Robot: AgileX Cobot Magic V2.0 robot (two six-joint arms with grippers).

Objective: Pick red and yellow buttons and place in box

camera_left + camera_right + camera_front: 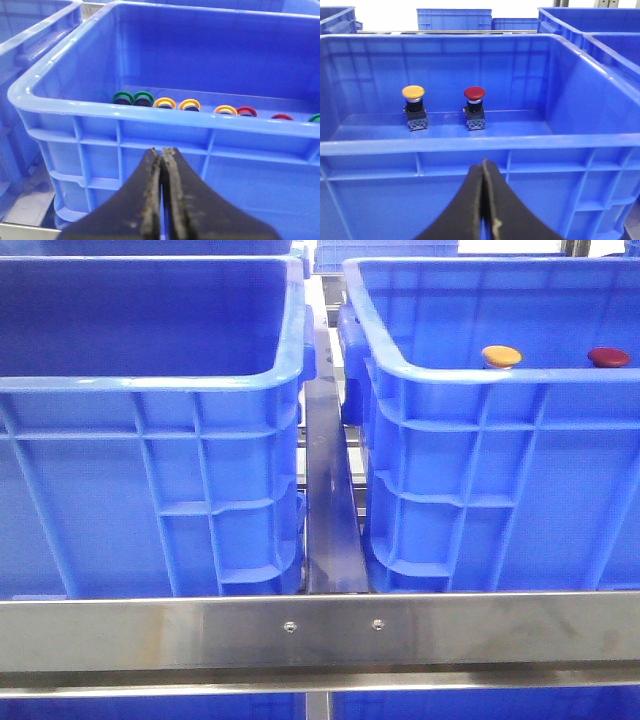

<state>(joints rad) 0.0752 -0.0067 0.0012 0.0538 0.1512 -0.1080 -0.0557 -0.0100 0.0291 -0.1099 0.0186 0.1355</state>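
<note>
The yellow button (501,356) and the red button (608,357) stand upright side by side inside the right blue crate (470,375). The right wrist view shows both on that crate's floor, yellow (413,92) and red (474,93), on small black bases. My right gripper (484,162) is shut and empty, outside the crate's near wall (470,142), below the rim. My left gripper (162,150) is shut and empty, outside the near wall of a like blue crate (150,112). Neither gripper shows in the front view.
The left crate (140,380) stands beside the right one, a dark bar (328,500) between them. A steel rail (320,630) runs across the front. Several green (143,97), yellow (189,104) and red (246,111) rings lie inside the crate in the left wrist view. More blue crates (454,19) stand behind.
</note>
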